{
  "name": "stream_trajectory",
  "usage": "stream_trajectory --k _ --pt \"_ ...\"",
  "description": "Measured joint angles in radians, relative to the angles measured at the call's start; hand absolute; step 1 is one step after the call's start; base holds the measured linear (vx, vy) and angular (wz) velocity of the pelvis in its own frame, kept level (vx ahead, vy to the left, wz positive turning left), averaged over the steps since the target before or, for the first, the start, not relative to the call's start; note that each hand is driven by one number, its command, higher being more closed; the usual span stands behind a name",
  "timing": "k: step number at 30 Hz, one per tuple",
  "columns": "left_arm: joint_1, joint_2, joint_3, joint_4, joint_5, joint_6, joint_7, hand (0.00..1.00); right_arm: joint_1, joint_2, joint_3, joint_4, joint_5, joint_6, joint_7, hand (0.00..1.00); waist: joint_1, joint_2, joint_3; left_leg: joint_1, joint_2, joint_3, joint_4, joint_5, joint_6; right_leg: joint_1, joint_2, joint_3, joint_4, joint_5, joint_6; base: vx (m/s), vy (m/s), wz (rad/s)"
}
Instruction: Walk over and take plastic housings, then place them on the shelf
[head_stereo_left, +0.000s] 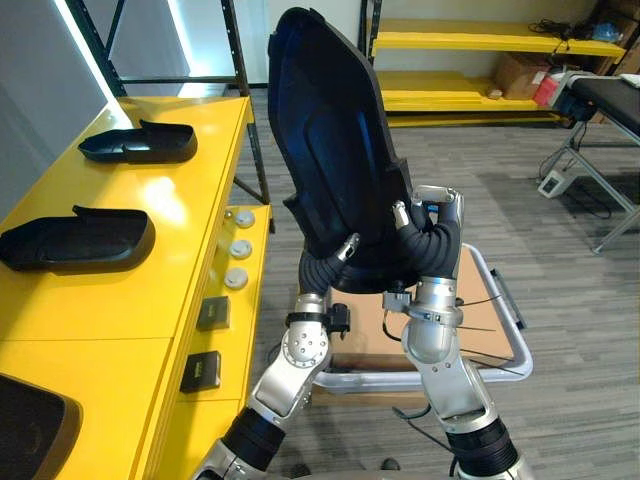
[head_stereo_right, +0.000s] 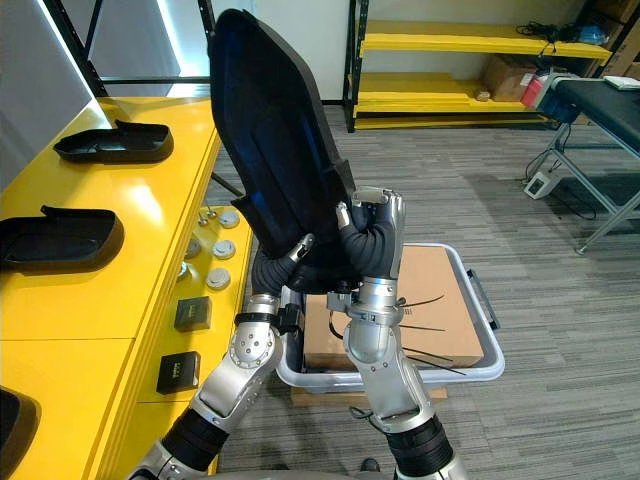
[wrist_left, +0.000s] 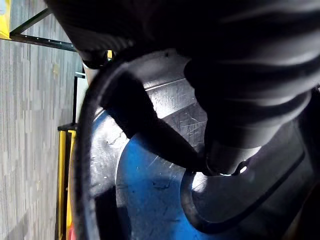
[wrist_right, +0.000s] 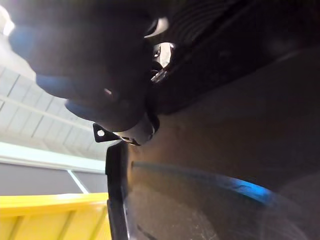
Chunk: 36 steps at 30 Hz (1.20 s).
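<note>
Big yellow shelf (head_stereo_left: 170, 300) runs down the robot's left side, and up in front of the chest is the housing (head_stereo_left: 335, 150): black, broad, lifted off everything, long axis close to upright, top leaning toward the shelf's front edge. Below it on the floor sits a grey tote (head_stereo_left: 512, 345) with a cardboard box (head_stereo_right: 440, 300) inside. Lying flat on the shelf are a far housing (head_stereo_left: 140, 143) toward the far end and a near housing (head_stereo_left: 75, 240) at mid-length, both long-ways across the top, plus a third housing (head_stereo_left: 30, 425) at the near corner. On to the grip: left hand (head_stereo_left: 322, 268) and right hand (head_stereo_left: 435, 240) are both clamped on the housing's lower end, fingers hooked over its rim, one from each side. The left hand is closer to the shelf. So the target lies off to the left, and by my read the piece must swing that way and tip down flat onto the bare stretch between near and third housing. Small white caps (head_stereo_left: 240, 248) sit on the ledge under the front edge, worth keeping clear of
</note>
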Motion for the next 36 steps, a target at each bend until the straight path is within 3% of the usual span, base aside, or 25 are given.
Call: stream_trajectory --k 5,13,16,18,25,28,32,36 --pt "0.001 0.015 0.003 0.0 0.0 0.013 -0.002 1.0 0.019 -0.011 -0.002 0.007 0.054 -0.035 0.014 0.0 0.0 -0.004 -0.002 0.003 -0.001 -0.004 0.0 0.004 0.001 -0.001 -0.002 -0.002 0.014 -0.012 0.001 -0.02 -0.001 0.03" --pt "0.018 0.016 0.114 -0.003 0.093 0.015 -0.058 1.0 0.027 -0.129 -0.073 -0.013 0.229 -0.102 0.169 0.0 0.004 -0.016 -0.011 0.033 -0.001 -0.018 -0.066 0.046 -0.002 0.0 0.003 -0.022 0.018 -0.014 -0.001 -0.03 -0.013 0.05" --pt "0.076 0.016 0.151 -0.018 0.14 0.014 -0.078 1.0 0.031 -0.141 -0.19 -0.104 0.316 -0.149 0.198 0.0 0.005 -0.017 -0.011 0.039 -0.002 -0.018 -0.071 0.046 -0.002 0.0 0.003 -0.022 0.018 -0.014 0.0 0.0 0.0 0.0" --pt "0.132 0.014 0.193 -0.022 0.158 0.015 -0.09 1.0 0.04 -0.14 -0.346 -0.153 0.379 -0.2 0.197 0.0 0.002 -0.017 -0.011 0.042 -0.002 -0.018 -0.076 0.046 -0.002 0.0 0.003 -0.022 0.018 -0.014 0.0 0.0 0.0 0.0" --pt "0.234 0.0 0.369 -0.12 0.159 0.019 -0.085 1.0 0.169 -0.054 -0.72 -0.095 0.569 -0.264 0.182 0.0 -0.021 -0.017 -0.012 0.04 -0.002 -0.025 -0.083 0.046 -0.003 0.001 0.003 -0.03 0.01 -0.015 0.002 0.01 0.0 0.03" --pt "0.258 -0.015 0.42 -0.159 0.159 0.018 -0.083 1.0 0.246 -0.036 -0.767 0.074 0.587 -0.257 0.166 0.0 -0.024 -0.017 -0.012 0.038 -0.002 -0.025 -0.083 0.046 -0.003 0.001 0.003 -0.03 0.008 -0.015 0.002 0.0 0.0 0.01" --pt "0.323 -0.025 0.455 -0.226 0.158 -0.003 -0.083 1.0 0.351 -0.022 -0.77 0.389 0.587 -0.181 0.18 0.0 -0.025 -0.006 -0.011 0.035 -0.003 -0.026 -0.083 0.043 -0.006 0.0 0.003 -0.03 0.006 -0.017 0.003 0.0 0.0 0.0" --pt "0.381 -0.041 0.462 -0.269 0.158 -0.03 -0.09 1.0 0.406 0.018 -0.764 0.677 0.626 -0.129 0.253 0.0 -0.023 0.021 -0.01 0.029 -0.003 -0.033 -0.082 0.043 -0.005 0.003 0.002 -0.031 0.007 -0.018 0.004 0.0 -0.005 0.05"
